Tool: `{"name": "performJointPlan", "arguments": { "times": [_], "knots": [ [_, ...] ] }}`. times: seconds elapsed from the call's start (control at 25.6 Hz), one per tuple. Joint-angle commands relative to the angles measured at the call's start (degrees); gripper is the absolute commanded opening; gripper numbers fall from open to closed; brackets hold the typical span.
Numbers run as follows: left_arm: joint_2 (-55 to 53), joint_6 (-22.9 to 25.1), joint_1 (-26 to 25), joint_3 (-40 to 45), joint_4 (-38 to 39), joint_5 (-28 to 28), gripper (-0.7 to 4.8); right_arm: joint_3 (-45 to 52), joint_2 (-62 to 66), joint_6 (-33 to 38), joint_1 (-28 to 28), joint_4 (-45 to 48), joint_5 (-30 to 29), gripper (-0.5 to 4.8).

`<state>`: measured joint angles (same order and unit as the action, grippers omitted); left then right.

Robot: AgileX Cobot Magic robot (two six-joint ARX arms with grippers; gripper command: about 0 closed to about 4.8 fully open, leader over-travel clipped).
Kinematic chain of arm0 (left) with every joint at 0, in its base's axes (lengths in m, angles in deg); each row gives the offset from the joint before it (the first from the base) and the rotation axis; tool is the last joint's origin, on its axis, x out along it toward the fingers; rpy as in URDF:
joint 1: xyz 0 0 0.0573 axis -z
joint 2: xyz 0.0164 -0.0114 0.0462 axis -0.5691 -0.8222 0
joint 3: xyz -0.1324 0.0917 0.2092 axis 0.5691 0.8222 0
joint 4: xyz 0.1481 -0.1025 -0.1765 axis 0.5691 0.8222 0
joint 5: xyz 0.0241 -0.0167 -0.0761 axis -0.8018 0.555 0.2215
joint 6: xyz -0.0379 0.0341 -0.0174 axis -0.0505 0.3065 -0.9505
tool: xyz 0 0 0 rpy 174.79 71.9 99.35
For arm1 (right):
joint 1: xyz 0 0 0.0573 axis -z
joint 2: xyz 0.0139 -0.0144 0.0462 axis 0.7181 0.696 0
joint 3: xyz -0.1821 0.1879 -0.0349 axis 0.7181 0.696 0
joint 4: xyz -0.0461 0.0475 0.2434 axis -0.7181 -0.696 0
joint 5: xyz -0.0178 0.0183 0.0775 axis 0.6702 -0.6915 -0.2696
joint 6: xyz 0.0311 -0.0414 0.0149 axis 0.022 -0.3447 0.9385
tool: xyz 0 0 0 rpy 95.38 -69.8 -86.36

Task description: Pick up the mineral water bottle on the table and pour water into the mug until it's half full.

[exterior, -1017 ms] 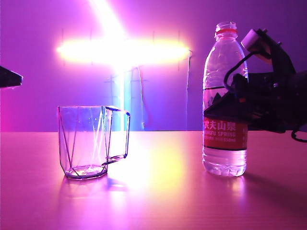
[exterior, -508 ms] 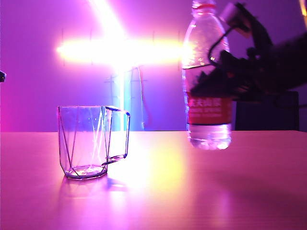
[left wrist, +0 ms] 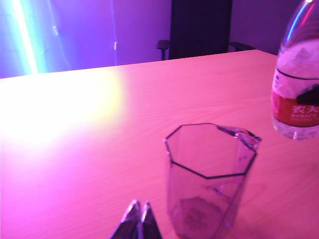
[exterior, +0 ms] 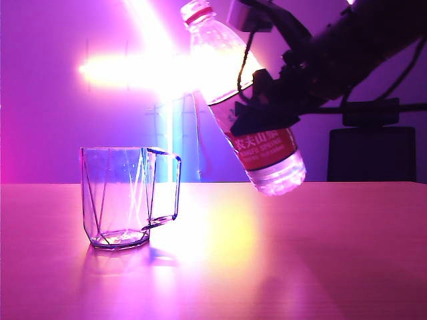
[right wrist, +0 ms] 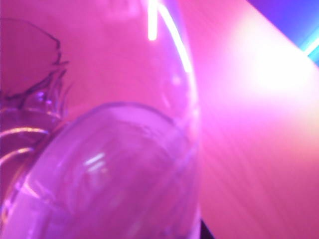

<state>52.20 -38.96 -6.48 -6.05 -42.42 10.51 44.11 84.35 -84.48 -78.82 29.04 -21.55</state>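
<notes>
The mineral water bottle [exterior: 257, 143] hangs in the air, tilted, with its red-ringed neck up and to the left, toward the space above the mug [exterior: 123, 197]. My right gripper [exterior: 260, 115] is shut on the bottle at its label. The clear faceted mug stands upright on the table [exterior: 300, 253], handle to the right, well below the bottle's mouth. In the right wrist view the bottle [right wrist: 114, 164] fills most of the frame and hides the jaws, with the mug [right wrist: 27, 55] beyond it. My left gripper [left wrist: 138, 210] is shut and empty, just beside the mug [left wrist: 209, 179]; the bottle [left wrist: 298, 94] shows further off.
A dark chair [exterior: 377, 153] stands behind the table's far edge on the right. Bright light strips [exterior: 167, 67] glare on the back wall. Bare tabletop [left wrist: 75, 124] spreads round the mug.
My right gripper has lifted the bottle off the table, carried it left toward the mug and tipped its neck leftward. The left arm's tip has gone from the exterior view's left edge.
</notes>
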Motion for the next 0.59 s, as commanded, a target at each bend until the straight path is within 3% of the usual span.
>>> {"name": "performJointPlan", "arguments": {
  "times": [0.04, 0.23, 0.59],
  "knots": [
    [-0.1, -0.2, -0.8, -0.2, -0.6, 0.0, -0.02, -1.8, 1.0, -5.5, -0.5, 2.1, 2.3, 2.17],
    [-0.1, -0.2, -0.7, -0.2, -0.6, 0.0, -0.02, -2.7, 3.5, -11.6, -2.3, 2.8, 7.3, 2.17],
    [-0.1, -0.2, -0.4, -0.2, -0.6, 0.0, -0.02, -2.7, 7.4, -16.3, -4.9, 6.1, 12.1, 2.17]
  ]
}}
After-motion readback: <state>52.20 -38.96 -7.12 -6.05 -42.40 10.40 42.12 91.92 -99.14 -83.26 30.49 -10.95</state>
